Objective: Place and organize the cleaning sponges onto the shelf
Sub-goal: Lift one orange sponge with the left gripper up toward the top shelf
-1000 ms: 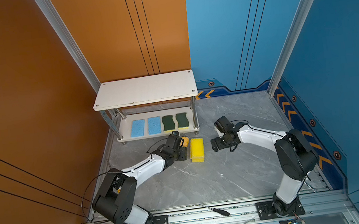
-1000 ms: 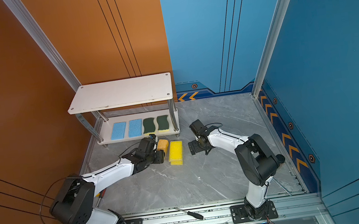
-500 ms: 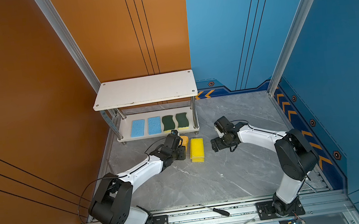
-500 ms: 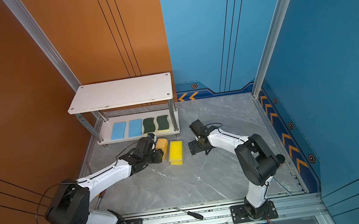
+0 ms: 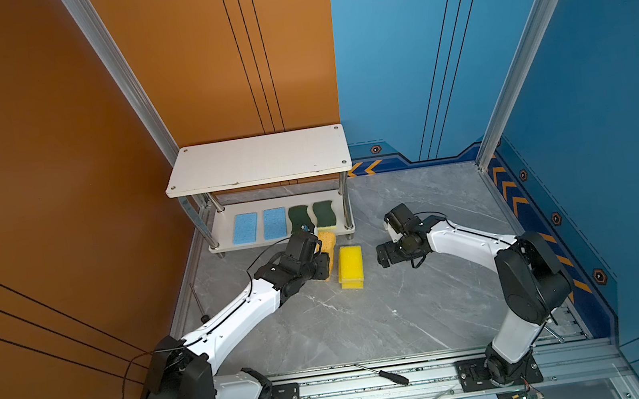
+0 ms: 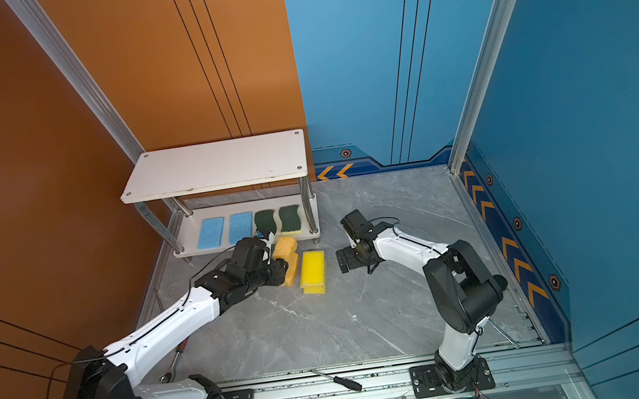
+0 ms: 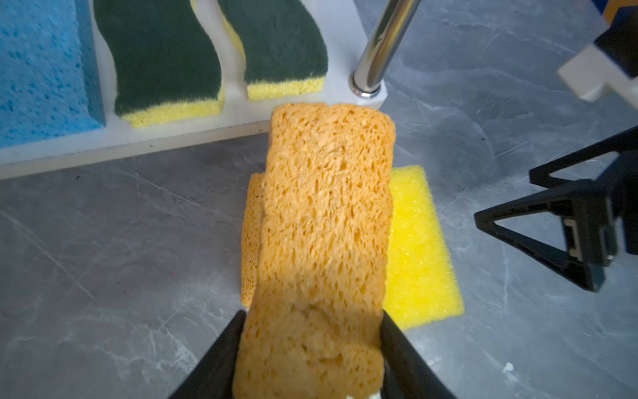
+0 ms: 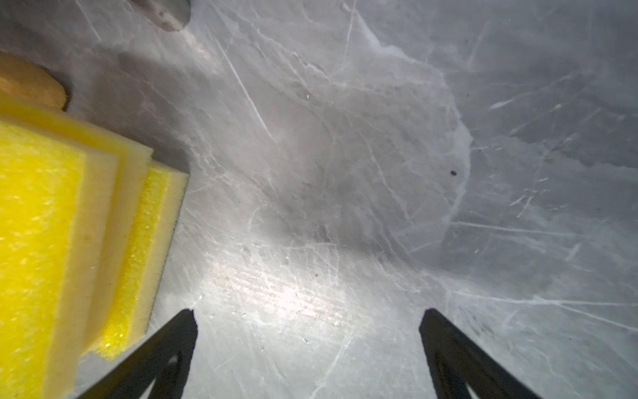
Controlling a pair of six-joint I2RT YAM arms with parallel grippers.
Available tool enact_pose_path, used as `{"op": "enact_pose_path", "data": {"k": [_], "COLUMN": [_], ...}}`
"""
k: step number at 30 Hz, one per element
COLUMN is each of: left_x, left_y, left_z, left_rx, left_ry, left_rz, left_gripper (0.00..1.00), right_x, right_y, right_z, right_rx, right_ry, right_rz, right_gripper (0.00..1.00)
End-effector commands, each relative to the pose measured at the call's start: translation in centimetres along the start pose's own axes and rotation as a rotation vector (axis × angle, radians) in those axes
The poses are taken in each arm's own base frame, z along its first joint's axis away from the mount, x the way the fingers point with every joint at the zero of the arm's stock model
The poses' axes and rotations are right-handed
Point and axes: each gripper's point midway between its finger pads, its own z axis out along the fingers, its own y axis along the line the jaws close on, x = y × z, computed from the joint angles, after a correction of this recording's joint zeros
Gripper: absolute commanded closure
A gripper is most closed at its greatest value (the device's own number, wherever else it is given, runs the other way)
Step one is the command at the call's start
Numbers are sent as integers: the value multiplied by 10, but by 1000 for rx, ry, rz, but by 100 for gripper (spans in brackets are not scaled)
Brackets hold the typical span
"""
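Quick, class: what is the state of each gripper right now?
Left gripper: closed on an orange sponge.
Right gripper: open, holding nothing.

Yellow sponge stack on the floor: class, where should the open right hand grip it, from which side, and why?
Probably its long edges, from above: the yellow sponge stack lies flat, staggered, narrow across. Orange sponges crowd the side away from the right hand, so descend straight.
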Motion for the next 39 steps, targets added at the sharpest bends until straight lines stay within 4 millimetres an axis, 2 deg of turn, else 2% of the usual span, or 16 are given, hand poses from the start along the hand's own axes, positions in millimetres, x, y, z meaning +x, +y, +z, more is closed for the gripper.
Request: {"op": "enact_pose_path", "data": {"k": [1, 9, 11, 12, 14, 24, 29, 36, 39], "left_x": [-17, -50, -53, -65, -72, -103, -123, -167, -190], "left_y": [-2, -7, -8, -11, -13, -34, -52, -64, -76], "left_z": [-26, -76, -83, -95, -104, -148, -169, -185, -190], "left_rx": [-14, 13, 20, 33, 45, 126, 190, 188, 207], "left_ry": [-42, -182, -197, -232, -254, -373, -459, -592, -647], "left_rz": [28, 36, 40, 36, 38, 54, 93, 122, 146], "left_gripper": [44, 44, 45, 45, 47, 47, 46, 47, 47], "right_x": [0, -15, -18, -19, -20, -14, -16, -13, -12], "right_y": [3, 26, 31, 32, 31, 24, 25, 25, 24], "right_z": [-13, -38, -45, -48, -51, -47, -45, -40, -40], "right_rx": [-51, -272, -318, -328, -330, -323, -327, -332, -328], "right_ry": [-4, -64, -74, -80, -90, -75, -77, -65, -69], "right_rz": [5, 40, 40, 40, 36, 57, 63, 80, 83], "right_gripper": [0, 0, 0, 0, 0, 0, 0, 0, 0]}}
